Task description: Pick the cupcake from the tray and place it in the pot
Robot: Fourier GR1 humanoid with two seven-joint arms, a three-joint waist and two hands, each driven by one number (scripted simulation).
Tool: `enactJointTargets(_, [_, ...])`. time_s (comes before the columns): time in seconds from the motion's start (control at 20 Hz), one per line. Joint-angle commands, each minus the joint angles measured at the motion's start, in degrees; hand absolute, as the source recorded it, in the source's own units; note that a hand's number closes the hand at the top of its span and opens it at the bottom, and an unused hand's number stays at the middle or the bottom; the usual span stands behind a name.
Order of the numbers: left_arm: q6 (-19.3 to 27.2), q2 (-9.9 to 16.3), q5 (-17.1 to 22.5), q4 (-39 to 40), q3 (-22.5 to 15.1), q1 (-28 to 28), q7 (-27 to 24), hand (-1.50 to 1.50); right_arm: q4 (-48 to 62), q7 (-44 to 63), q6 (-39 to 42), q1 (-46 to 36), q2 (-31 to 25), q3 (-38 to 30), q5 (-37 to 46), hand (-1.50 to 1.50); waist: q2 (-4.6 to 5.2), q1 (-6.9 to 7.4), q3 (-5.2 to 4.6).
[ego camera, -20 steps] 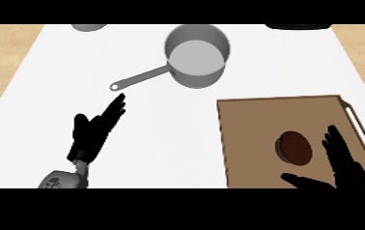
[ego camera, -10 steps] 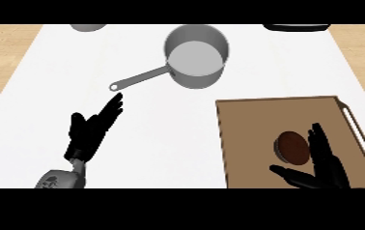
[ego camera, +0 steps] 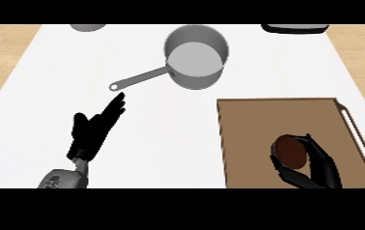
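Where the brown tray (ego camera: 249, 122) lies on the right side of the white counter (ego camera: 157, 142), the robot's right hand (ego camera: 314, 168) sits at the tray's near end with its fingers and thumb curled round the cupcake (ego camera: 290, 151). The cupcake is a dark brown round shape, still on the tray, near the lower middle of it. The thumb (ego camera: 279, 165) comes up along the cupcake's left edge and the fingers (ego camera: 317, 149) wrap along its right edge, so the hand clasps it from both sides. I cannot tell whether the cupcake is lifted off the tray's surface or resting on it. A pale handle (ego camera: 349, 125) runs along the tray's right rim.

Over on the left, the left hand (ego camera: 92, 132) rests above the bare counter with its fingers straight and spread a little, pointing up and to the right. It holds nothing and touches nothing that I can make out. Its longest fingertip lies just below the end of the pot's handle (ego camera: 139, 79), near it but apart. The grey forearm (ego camera: 63, 178) comes in from the lower edge beneath it.

The grey pot (ego camera: 196, 57) stands further back on the counter, well apart from the tray and the cupcake, its handle running down to the left. Nothing shows inside it. At the far edge a grey round object (ego camera: 88, 27) shows at the left and a dark object (ego camera: 296, 28) at the right, both cut off by the view.
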Motion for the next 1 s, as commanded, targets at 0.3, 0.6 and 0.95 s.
enactJointTargets(0.3, [-0.7,0.4,-0.3,0.6,0.8,0.4,-0.9,0.00,6.6,-9.8,-11.9,1.4,7.4,9.9,-1.6,1.50,1.06,0.64,1.74])
enactJointTargets(0.6, [-0.9,0.2,-0.5,-0.1,0.4,0.7,-1.0,0.00,1.1,-11.6,-28.5,2.8,7.3,19.9,-1.0,1.50,0.92,0.50,1.63])
enactJointTargets(0.95, [-0.1,0.0,-1.3,-1.4,0.2,2.1,-0.1,0.00,-6.8,-4.0,-51.1,3.2,7.5,35.5,6.4,1.50,0.88,0.62,1.55])
